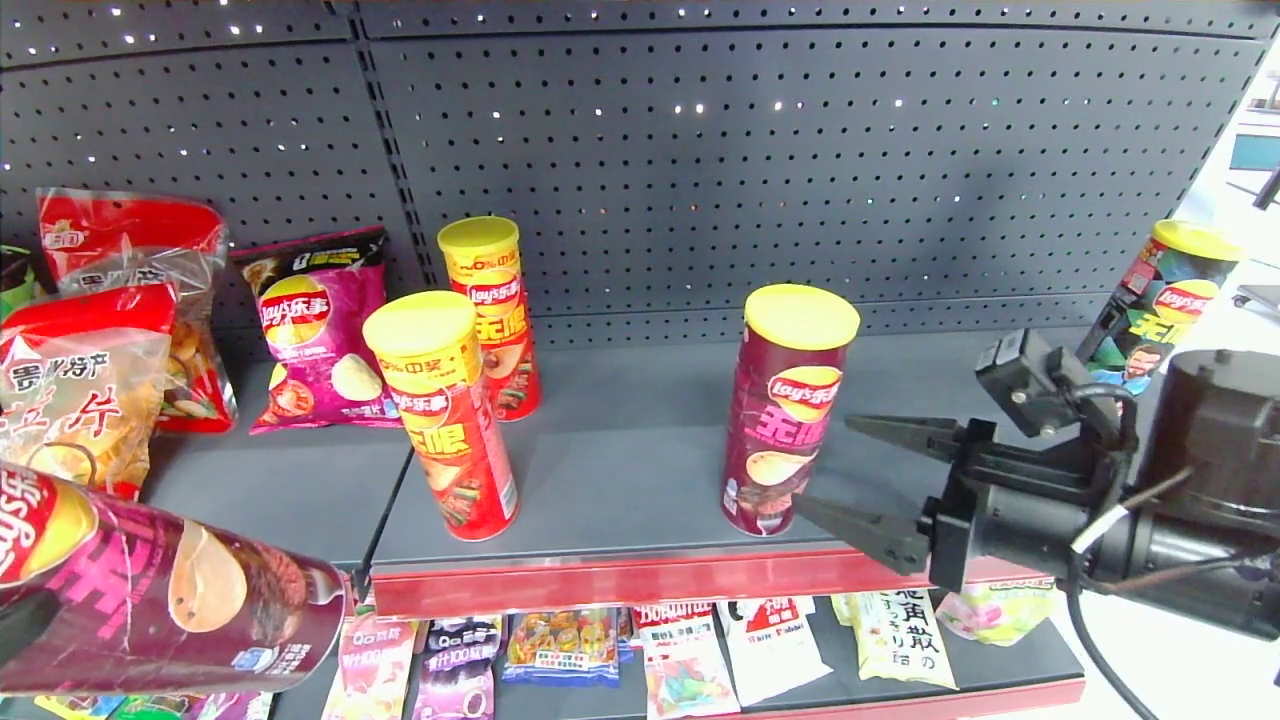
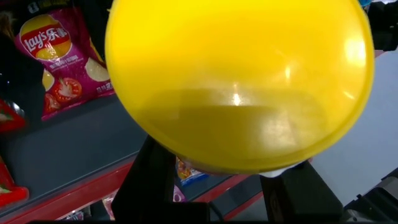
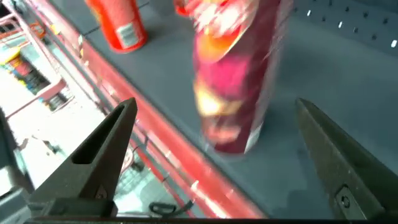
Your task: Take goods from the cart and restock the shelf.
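Observation:
A maroon chips can (image 1: 150,590) with a yellow lid (image 2: 239,81) lies sideways at the lower left, below the shelf's front edge, with my left gripper (image 2: 224,186) shut on it. Its dark fingers (image 2: 149,180) show under the lid. A second maroon can (image 1: 788,410) stands upright near the front of the grey shelf (image 1: 620,450). My right gripper (image 1: 835,470) is open just to the right of that can, level with its lower half and apart from it. In the right wrist view this can (image 3: 239,81) stands beyond the two spread fingers (image 3: 106,155).
Two red cans (image 1: 450,410) (image 1: 490,310) stand left of centre, with a purple chips bag (image 1: 315,330) and red snack bags (image 1: 90,340) further left. A green can (image 1: 1160,300) stands at the far right. Small packets (image 1: 690,650) lie on the shelf below the red front rail (image 1: 620,580).

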Available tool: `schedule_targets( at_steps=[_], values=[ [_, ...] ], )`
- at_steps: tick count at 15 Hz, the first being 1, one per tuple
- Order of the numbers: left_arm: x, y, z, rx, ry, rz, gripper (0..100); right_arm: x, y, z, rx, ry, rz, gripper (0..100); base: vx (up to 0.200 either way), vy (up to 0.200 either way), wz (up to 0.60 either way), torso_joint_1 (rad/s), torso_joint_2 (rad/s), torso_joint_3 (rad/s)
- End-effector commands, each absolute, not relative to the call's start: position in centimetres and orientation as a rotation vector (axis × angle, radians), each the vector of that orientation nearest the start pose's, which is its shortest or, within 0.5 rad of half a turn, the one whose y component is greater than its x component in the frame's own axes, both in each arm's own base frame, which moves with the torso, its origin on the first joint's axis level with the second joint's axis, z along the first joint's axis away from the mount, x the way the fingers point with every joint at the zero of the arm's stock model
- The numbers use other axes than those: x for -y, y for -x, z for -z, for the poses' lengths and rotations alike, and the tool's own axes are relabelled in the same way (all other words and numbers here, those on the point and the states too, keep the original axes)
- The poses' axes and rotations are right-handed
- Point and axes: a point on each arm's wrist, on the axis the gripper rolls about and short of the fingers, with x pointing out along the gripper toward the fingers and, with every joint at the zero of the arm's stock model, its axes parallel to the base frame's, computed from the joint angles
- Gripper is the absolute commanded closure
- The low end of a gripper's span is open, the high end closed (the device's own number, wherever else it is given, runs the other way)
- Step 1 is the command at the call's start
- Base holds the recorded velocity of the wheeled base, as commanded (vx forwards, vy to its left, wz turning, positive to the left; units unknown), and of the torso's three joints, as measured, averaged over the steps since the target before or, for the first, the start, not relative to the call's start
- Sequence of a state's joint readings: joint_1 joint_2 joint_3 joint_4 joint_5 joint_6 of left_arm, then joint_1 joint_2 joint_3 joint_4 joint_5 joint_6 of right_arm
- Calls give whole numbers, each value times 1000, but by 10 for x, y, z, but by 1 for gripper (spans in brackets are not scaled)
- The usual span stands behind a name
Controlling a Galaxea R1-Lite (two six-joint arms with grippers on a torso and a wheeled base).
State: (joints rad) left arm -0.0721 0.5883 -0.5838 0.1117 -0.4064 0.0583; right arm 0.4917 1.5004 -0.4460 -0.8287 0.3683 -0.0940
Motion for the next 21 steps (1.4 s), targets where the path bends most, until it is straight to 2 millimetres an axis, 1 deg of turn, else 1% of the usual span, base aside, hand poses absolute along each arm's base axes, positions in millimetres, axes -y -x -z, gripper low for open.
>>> schedule_targets(
  at_steps=[1,2,3,4,5,6,7,9,10,11,12,13,14,15,16,17,18,19,21],
  values=[
    [11,-25,-230,-101,-38,481,100,-94,-156,-167,-137,102,-869,0,0,0,0,0,0,0],
    [11,-25,-233,-93,-41,481,100,-67,-128,-173,-66,103,-693,0,0,0,0,0,0,0],
    [11,-25,-233,-91,-42,481,100,-59,-121,-175,-48,103,-610,0,0,0,0,0,0,0],
    [11,-25,-234,-89,-48,477,100,-48,-109,-180,-20,97,-523,0,0,0,0,0,0,0],
    [11,-25,-233,-87,-71,473,100,-36,-93,-183,-19,98,-420,0,0,0,0,0,0,0],
    [10,-25,-232,-82,-98,470,100,-28,-74,-183,-33,102,-372,0,0,0,0,0,0,0],
    [10,-24,-231,-75,-130,465,100,-13,-39,-186,-61,112,-322,0,0,0,0,0,0,0],
    [10,-22,-229,-73,-132,465,100,6,11,-194,-138,129,-226,0,0,0,0,0,0,0],
    [10,-21,-227,-73,-131,470,100,12,31,-191,-169,131,-181,0,0,0,0,0,0,0],
    [10,-20,-226,-72,-130,473,100,13,39,-188,-168,124,-130,0,0,0,0,0,0,0],
    [10,-20,-226,-70,-130,477,100,11,44,-185,-166,110,-51,0,0,0,0,0,0,0],
    [10,-20,-227,-65,-130,483,100,6,45,-181,-177,72,59,0,0,0,0,0,0,0],
    [10,-20,-228,-64,-130,488,100,1,46,-172,-189,50,135,0,0,0,0,0,0,0],
    [10,-20,-228,-64,-130,486,100,-2,50,-158,-175,49,132,0,0,0,0,0,0,0],
    [10,-20,-228,-62,-129,486,100,-3,56,-142,-142,78,88,0,0,0,0,0,0,0],
    [10,-19,-228,-60,-127,486,100,-3,52,-136,-152,121,73,0,0,0,0,0,0,0],
    [10,-19,-228,-60,-125,487,100,-3,47,-134,-122,122,64,0,0,0,0,0,0,0],
    [10,-20,-229,-60,-125,489,100,-3,38,-119,-127,122,35,0,0,0,0,0,0,0],
    [11,-20,-228,-62,-123,512,100,-2,21,-95,-57,126,30,0,0,0,0,0,0,0]
  ],
)
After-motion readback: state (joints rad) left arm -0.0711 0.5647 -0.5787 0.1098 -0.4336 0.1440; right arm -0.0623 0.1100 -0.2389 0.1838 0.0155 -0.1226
